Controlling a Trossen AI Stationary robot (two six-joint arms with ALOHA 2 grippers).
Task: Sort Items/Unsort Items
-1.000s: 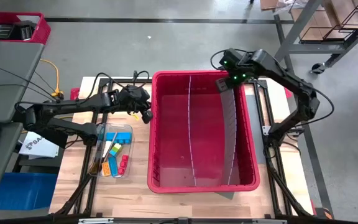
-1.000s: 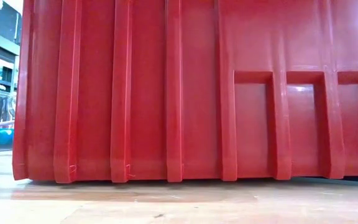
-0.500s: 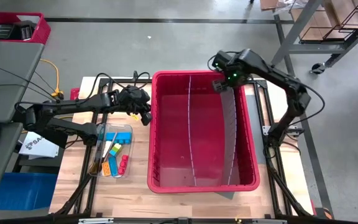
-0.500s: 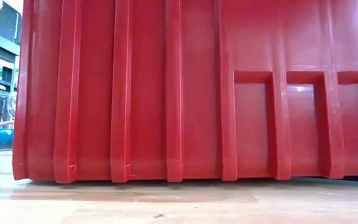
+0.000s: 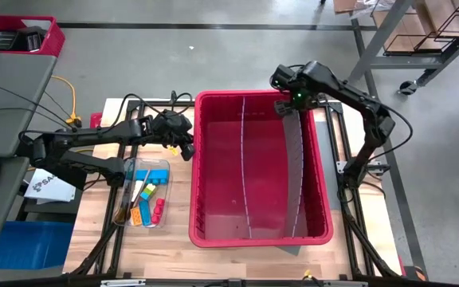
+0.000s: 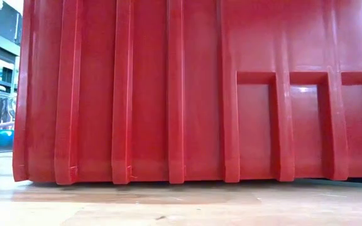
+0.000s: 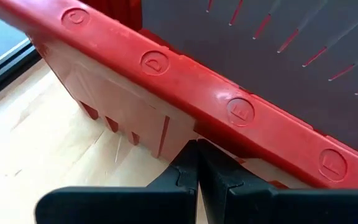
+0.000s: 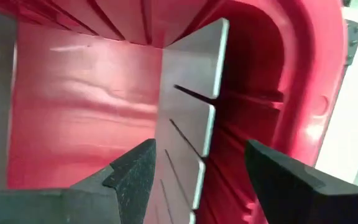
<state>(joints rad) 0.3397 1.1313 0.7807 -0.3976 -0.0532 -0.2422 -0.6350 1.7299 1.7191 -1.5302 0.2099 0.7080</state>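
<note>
The items (image 5: 146, 195) lie in a clear tray (image 5: 162, 164) on the table, left of a large red bin (image 5: 200, 171). They are blue, yellow, orange, red and green pieces and thin dark sticks. My left gripper (image 5: 187, 151) (image 7: 197, 165) is shut, with its tips just under the bin's left rim (image 7: 229, 106). My right gripper (image 5: 287, 104) (image 8: 197, 171) hangs open over the bin's far right corner. Its fingers (image 8: 132, 168) point down on either side of the far end of a grey divider (image 8: 188, 118), apart from it. My left gripper's shut fingertips (image 7: 191, 158) stand at the bin's left outer wall, right below the rim, coming slanting down from the table's left. Whether they touch the wall I cannot tell.
A second grey divider (image 5: 244, 159) stands upright in the bin, left of the first (image 5: 296, 167). The low view shows mostly the bin's near wall (image 6: 200, 94). A blue crate (image 5: 30, 239) and a paper sheet (image 5: 46, 186) lie at the table's left.
My right gripper has come down and a little toward the table's left, onto the far end of the right divider, and its wrist has rolled.
</note>
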